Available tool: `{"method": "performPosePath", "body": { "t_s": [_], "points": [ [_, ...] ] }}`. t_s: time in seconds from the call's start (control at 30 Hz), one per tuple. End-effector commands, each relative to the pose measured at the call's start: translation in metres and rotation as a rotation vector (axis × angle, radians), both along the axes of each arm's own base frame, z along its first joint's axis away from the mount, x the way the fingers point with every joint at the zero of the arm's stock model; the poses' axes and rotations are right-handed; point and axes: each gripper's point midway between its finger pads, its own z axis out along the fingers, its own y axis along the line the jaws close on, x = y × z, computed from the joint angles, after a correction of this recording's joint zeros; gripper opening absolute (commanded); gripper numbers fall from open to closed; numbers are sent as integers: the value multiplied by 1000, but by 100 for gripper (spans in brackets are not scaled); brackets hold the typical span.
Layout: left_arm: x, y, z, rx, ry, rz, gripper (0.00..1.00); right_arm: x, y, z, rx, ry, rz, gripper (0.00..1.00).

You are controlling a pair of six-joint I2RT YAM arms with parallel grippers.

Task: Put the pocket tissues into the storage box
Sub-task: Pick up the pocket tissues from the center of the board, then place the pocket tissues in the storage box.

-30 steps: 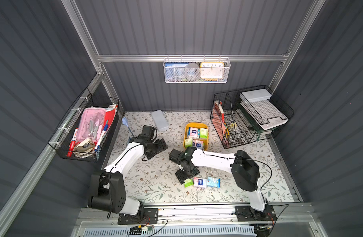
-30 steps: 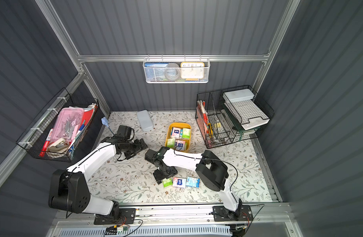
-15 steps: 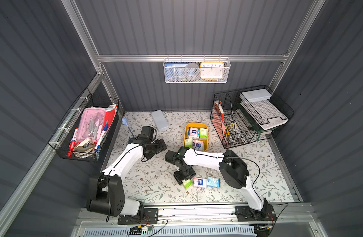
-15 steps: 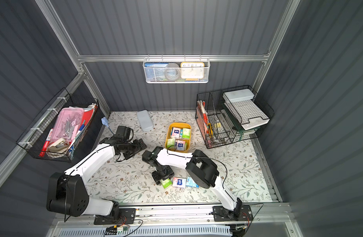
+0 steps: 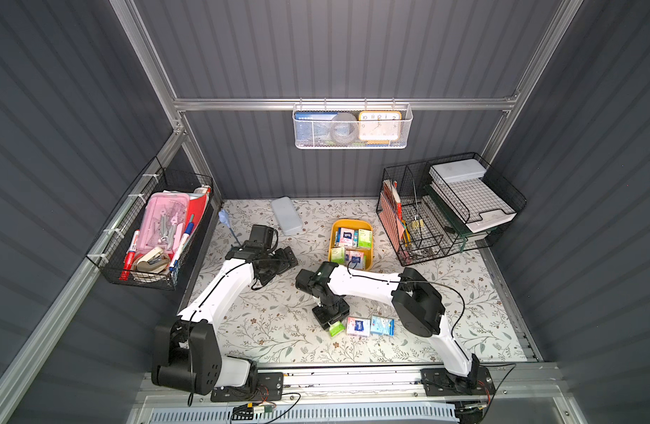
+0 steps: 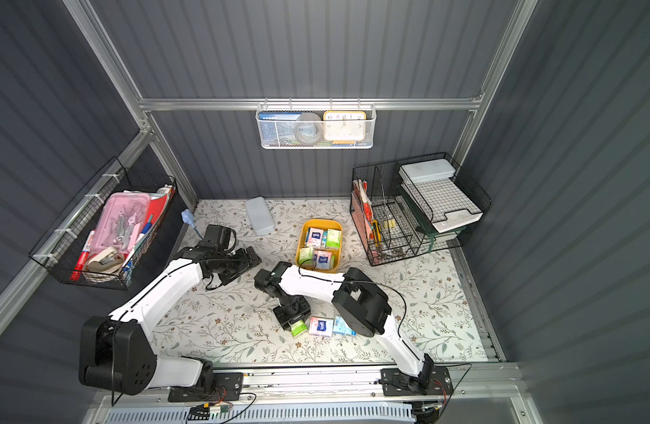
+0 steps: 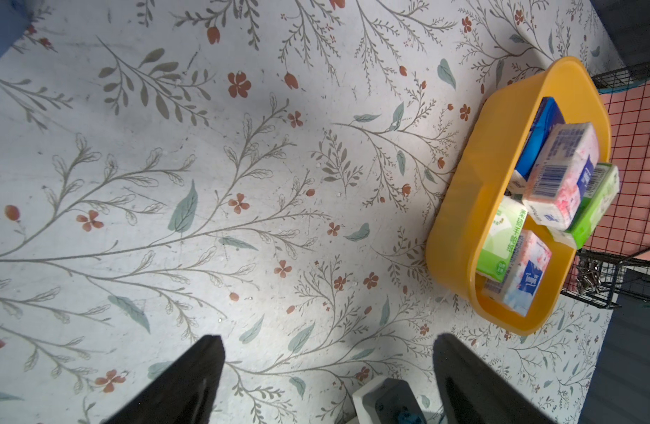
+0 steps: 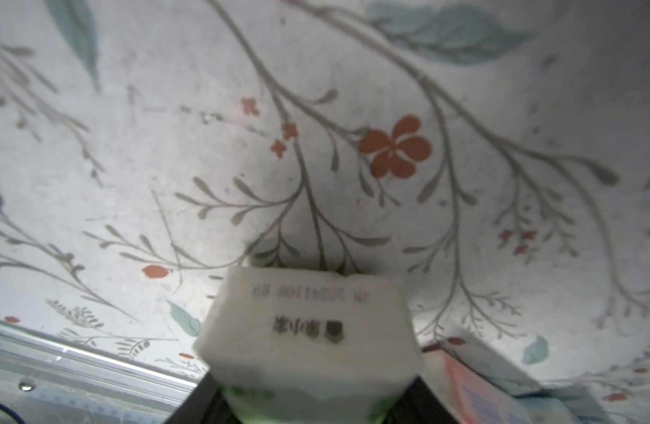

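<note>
Right pincer (image 5: 332, 323) closing on lime green packet (image 8: 308, 330), down at floral mat (image 5: 272, 315), well apart from storage box (image 5: 351, 221). Left pincer (image 7: 327, 341) gaping, empty.

I judge packet light, squashy, slick film wrap. Best pinched across narrow sides, mid-length.

Pink-white packet (image 5: 359, 326) and light blue packet (image 5: 383, 325) wait just beside.

Box: smooth yellow plastic, rounded corners, already holds several packets.

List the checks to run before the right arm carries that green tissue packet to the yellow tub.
1. Lime green plastic-wrapped tissue packet sits inside the right hand: ok.
2. Grip fully closed: not yet.
3. Pink-white packet beside it clear of that hand: ok.
4. Yellow plastic tub upright, open-topped: ok.
5. Left hand open, empty, clear of the tub: ok.
</note>
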Motion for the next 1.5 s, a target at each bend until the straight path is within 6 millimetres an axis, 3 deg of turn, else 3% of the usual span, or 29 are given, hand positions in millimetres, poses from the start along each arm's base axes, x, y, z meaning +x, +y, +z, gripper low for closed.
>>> {"method": "performPosePath", "body": {
  "t_s": [0.0,0.23,0.57,0.77,0.93,1.2,1.47],
  "points": [
    [1,3,6,3,-4,6,94,15,2,27,81,-42,-55,42],
    [5,6,14,16,-37,15,94,51,3,71,269,-80,-208,38],
    [6,6,10,16,-30,7,94,128,-29,123,441,-170,-413,38],
    [3,4,8,3,-26,4,94,182,-52,122,406,-277,-543,38],
    [-1,4,6,-6,-22,4,94,209,-50,113,383,-309,-582,38],
    [-4,3,1,-13,-12,3,94,225,-43,94,338,-306,-607,39],
    [-5,2,-3,-15,-7,4,94,223,-49,80,277,-294,-601,41]
  ]
}}
